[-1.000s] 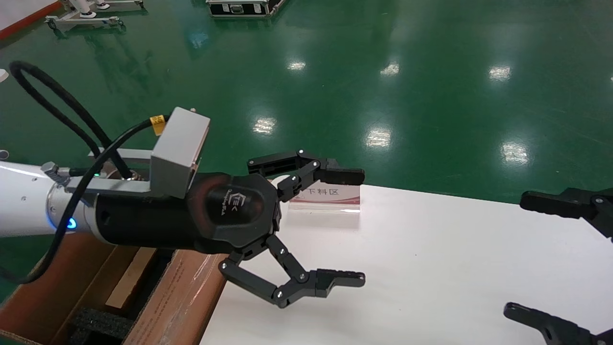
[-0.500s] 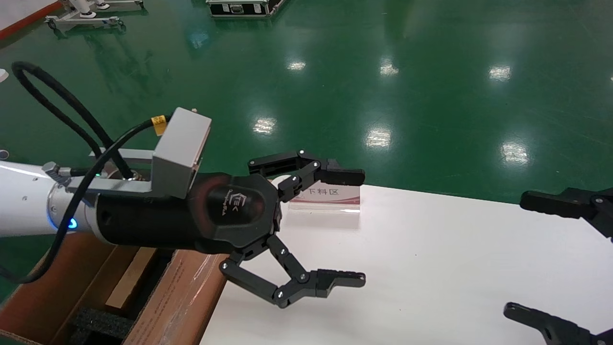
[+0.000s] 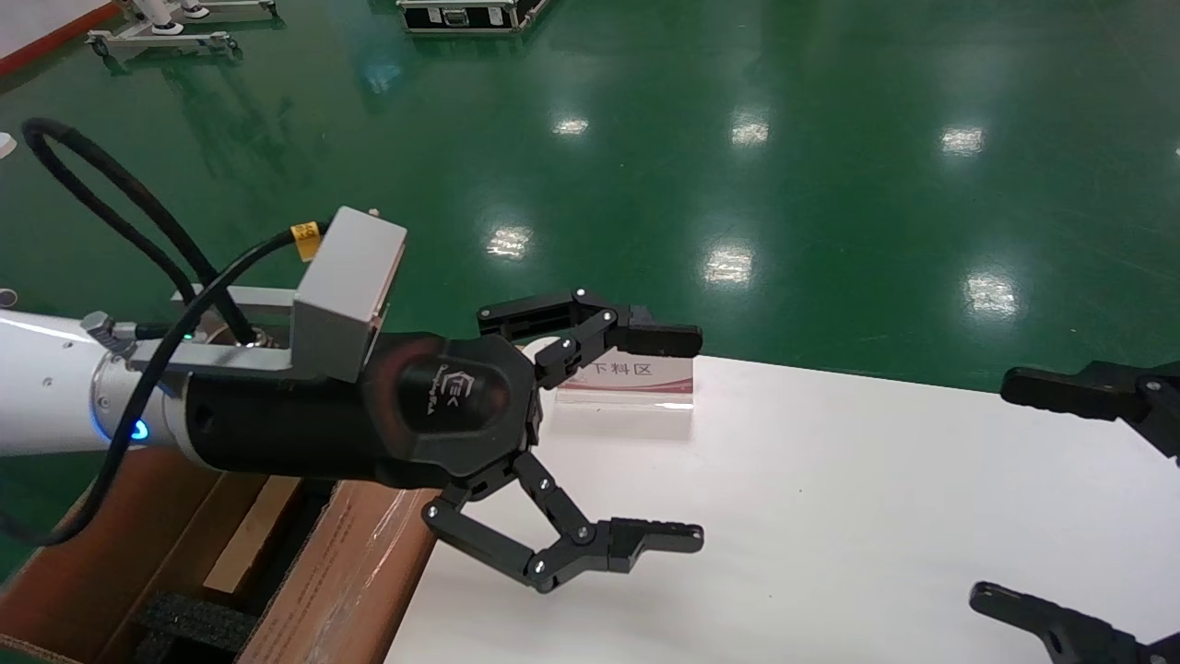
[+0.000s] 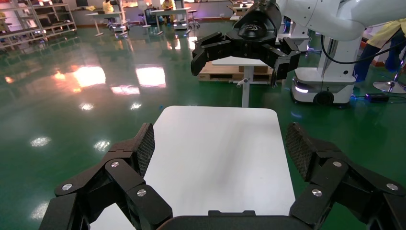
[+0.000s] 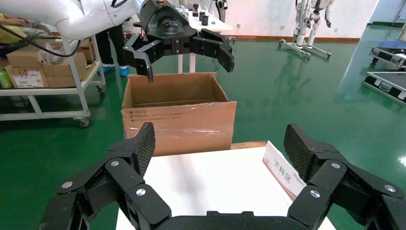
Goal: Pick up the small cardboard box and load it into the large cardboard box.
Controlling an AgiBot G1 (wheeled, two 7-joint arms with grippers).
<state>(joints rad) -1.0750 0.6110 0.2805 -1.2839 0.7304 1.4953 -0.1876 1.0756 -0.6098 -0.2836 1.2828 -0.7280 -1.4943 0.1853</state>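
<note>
The large cardboard box (image 3: 341, 572) stands at the table's left end, open, with black foam (image 3: 189, 622) inside. It also shows in the right wrist view (image 5: 177, 124), with glossy tape on its side. A slim pale tan cardboard edge (image 3: 249, 539) lies inside it; I cannot tell whether this is the small cardboard box. No other small box is in view. My left gripper (image 3: 698, 436) is open and empty, level above the table's left end beside the carton. My right gripper (image 3: 994, 489) is open and empty at the table's right end.
The white table (image 3: 830, 516) bears only a small sign stand (image 3: 627, 373) at its far edge. The green floor lies all around. A black case (image 3: 461, 14) and a wheeled frame (image 3: 166, 37) stand far off on the floor.
</note>
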